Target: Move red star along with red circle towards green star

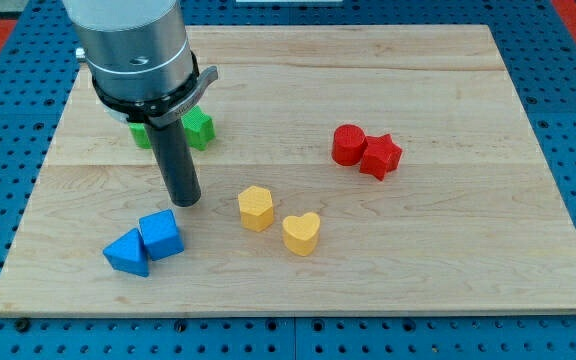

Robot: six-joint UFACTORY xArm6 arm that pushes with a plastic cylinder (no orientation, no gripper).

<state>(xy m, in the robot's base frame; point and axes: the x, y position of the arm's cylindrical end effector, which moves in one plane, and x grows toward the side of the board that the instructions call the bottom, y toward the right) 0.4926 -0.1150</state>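
The red circle [348,144] and the red star [380,156] lie touching each other right of the board's middle, the star on the circle's right. The green star [199,129] sits at the upper left, partly hidden behind the arm; a second green piece [140,133] shows on the rod's other side. My tip [186,202] rests on the board below the green blocks, just above the blue blocks and far left of the red pair.
Two blue blocks [161,235] [127,251] touch at the lower left. A yellow hexagon [256,208] and a yellow heart [301,233] lie below centre. The wooden board [468,270] ends at blue pegboard on all sides.
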